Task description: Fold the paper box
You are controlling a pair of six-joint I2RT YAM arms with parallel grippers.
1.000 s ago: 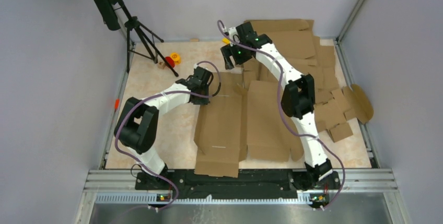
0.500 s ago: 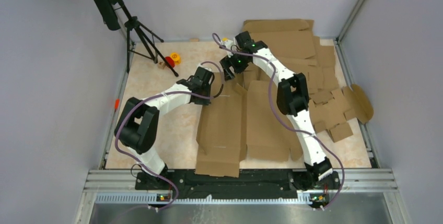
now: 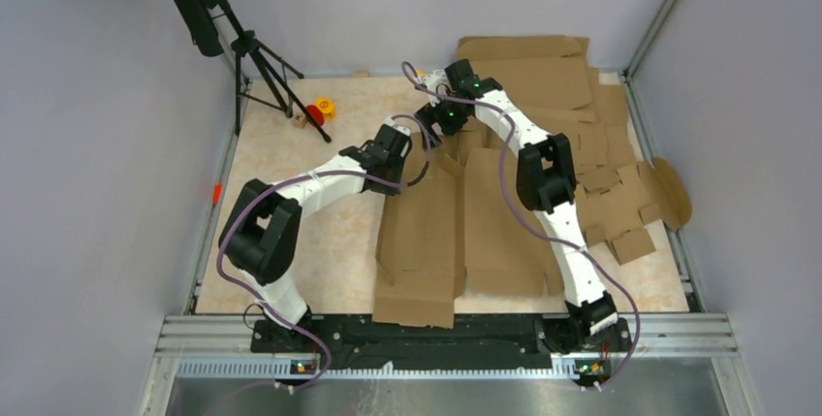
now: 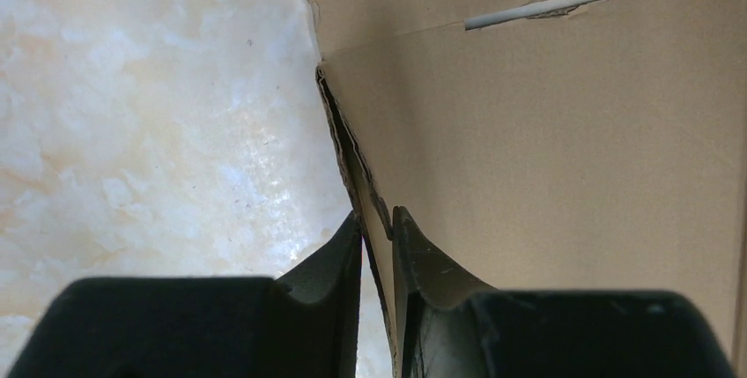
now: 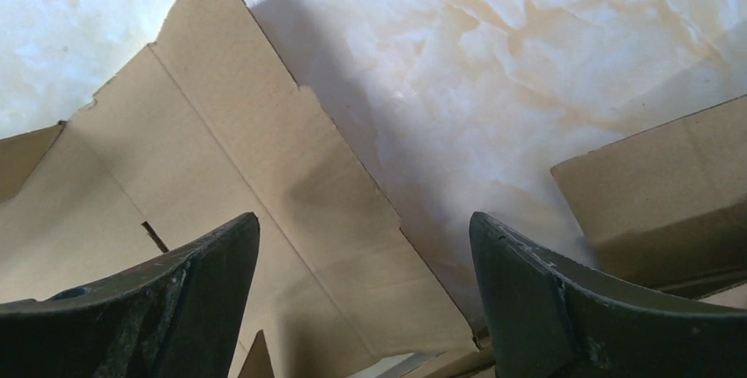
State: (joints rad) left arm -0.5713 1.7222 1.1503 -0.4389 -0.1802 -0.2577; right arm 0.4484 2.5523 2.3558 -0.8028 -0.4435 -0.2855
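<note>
Item: flat brown corrugated cardboard paper box (image 3: 426, 232), lay mid-way across pale marbled table top (image 3: 271, 164). Its left edge was pinched between the left gripper (image 4: 377, 219) fingers. The right gripper (image 5: 361, 219) fingers stood wide apart over the far flap.

1. We are looking at a robotics lab cell: plain grey panels (image 3: 87, 144) wall in a marble-patterned counter (image 3: 281, 135).
2. Aluminium rails (image 3: 669, 327) carry the left arm (image 3: 320, 181) and right arm (image 3: 572, 241).
3. A black tripod (image 3: 250, 46) stands in the corner, and spare cardboard blanks (image 3: 543, 72) are piled behind.

Grey walls (image 3: 97, 144), marbled beige tabletop (image 3: 281, 159), black tripod (image 3: 250, 46).
</note>
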